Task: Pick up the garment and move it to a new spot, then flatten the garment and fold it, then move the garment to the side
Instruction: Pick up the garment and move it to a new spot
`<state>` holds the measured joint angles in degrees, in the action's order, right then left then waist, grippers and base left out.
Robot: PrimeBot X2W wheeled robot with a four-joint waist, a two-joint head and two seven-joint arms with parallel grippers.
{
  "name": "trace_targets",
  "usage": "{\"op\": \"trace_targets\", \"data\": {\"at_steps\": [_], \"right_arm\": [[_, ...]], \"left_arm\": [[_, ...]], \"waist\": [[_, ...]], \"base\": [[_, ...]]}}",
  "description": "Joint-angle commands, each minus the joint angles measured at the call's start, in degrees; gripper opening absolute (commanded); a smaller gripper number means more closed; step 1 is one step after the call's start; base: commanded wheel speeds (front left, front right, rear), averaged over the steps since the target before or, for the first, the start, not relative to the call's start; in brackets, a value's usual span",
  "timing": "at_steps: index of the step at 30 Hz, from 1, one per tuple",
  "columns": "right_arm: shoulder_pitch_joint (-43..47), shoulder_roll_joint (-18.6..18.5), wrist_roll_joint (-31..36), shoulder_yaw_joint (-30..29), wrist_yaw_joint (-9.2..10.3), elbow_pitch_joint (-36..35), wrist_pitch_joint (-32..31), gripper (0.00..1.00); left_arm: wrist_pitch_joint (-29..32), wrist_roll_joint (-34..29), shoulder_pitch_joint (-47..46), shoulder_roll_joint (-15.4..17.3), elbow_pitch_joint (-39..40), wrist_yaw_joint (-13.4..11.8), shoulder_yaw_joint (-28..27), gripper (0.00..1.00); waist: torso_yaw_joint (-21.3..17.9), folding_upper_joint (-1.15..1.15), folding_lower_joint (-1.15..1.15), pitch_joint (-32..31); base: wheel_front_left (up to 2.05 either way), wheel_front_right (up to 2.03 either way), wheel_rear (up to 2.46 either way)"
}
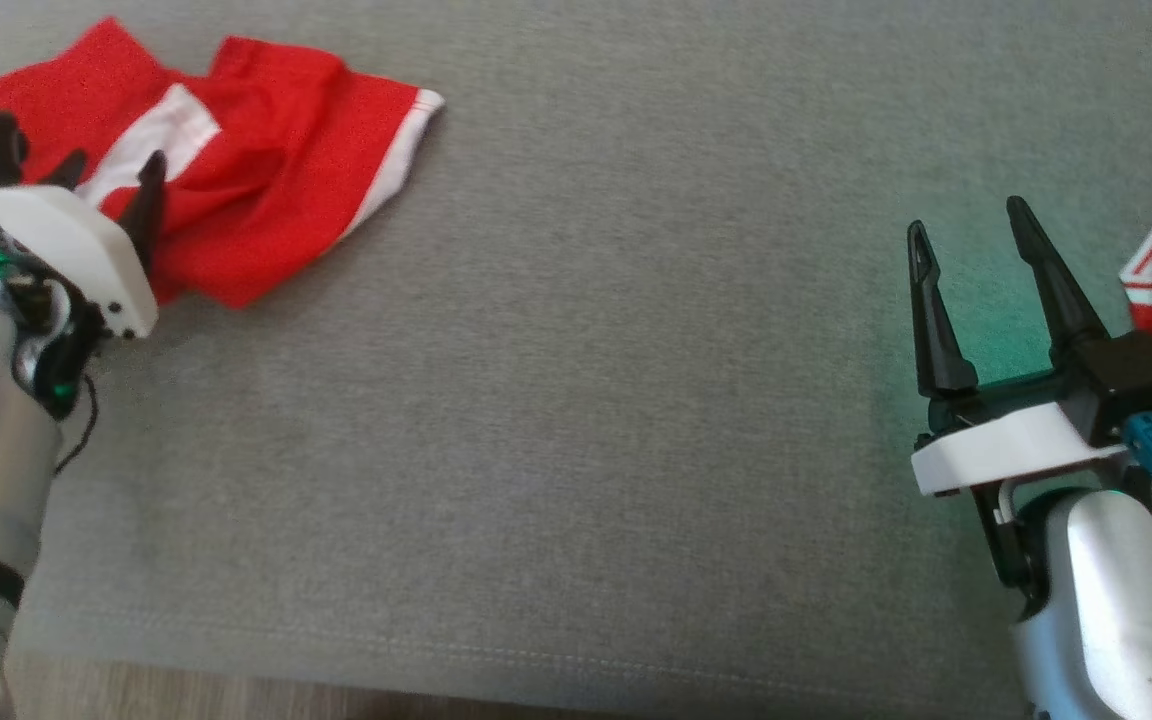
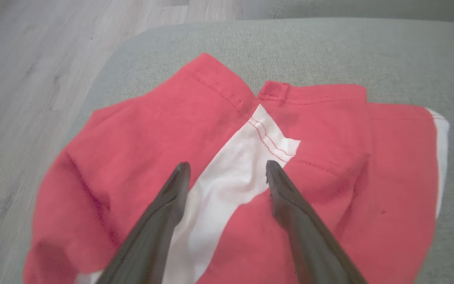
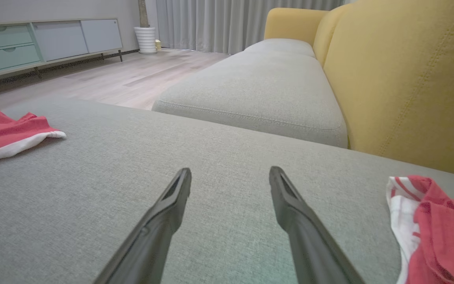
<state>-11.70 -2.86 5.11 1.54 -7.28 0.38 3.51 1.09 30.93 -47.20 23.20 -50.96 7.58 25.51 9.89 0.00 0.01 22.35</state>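
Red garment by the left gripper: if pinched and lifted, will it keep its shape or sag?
Probably floppy: the red garment lies in soft folds, so it would likely drape from wherever the left gripper pinches. Likely light, being thin cloth lying nearly flat. Pushed, it would probably bunch rather than slide on the grey cushion.

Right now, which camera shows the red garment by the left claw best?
The left wrist view: the red garment lies close, nearly whole, white stripe between the fingers of the open left claw. The head view has it partly behind the left arm. The right wrist view catches one corner.
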Motion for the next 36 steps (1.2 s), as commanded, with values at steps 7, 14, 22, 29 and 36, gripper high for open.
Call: {"op": "trace_targets", "data": {"at_steps": [7, 14, 22, 29, 36], "right_arm": [[-2.08, -0.02, -0.6, 1.23, -0.21, -2.96, 0.41, 1.0], [-1.99, -0.02, -1.23, 0.74, -0.21, -2.24, 1.41, 1.0], [-2.45, -0.02, -1.93, 0.7, -0.21, -0.33, 2.41, 1.0], [-1.81, -0.02, -3.28, 0.42, -0.21, 2.11, 3.64, 1.0], [-1.22, -0.02, -4.88, -0.21, -0.21, 4.53, 5.01, 1.0]], "left_arm": [[3.47, 1.47, -7.25, 4.5, -6.97, -0.09, 1.95, 1.0], [7.76, 5.59, -7.88, 4.65, -8.37, -0.09, 6.82, 0.0], [-0.41, 8.45, -9.39, 5.53, -7.18, -0.09, 9.1, 0.0], [-9.09, 11.38, -10.3, 3.24, -3.45, -0.09, 9.67, 0.0], [-12.9, 13.22, -9.47, 0.9, 4.08, -0.09, 11.87, 0.0]], "waist": [[-3.69, 0.0, -0.01, 3.0], [-4.36, 0.0, -0.01, 3.12], [-3.65, 0.0, -0.01, 0.62], [-3.38, 0.0, -0.01, -3.53], [-3.94, 0.0, -0.01, -7.87]], "base": [[0.0, 0.0, 0.0], [0.0, 0.0, 0.0], [0.0, 0.0, 0.0], [0.0, 0.0, 0.0], [0.0, 0.0, 0.0]]}}
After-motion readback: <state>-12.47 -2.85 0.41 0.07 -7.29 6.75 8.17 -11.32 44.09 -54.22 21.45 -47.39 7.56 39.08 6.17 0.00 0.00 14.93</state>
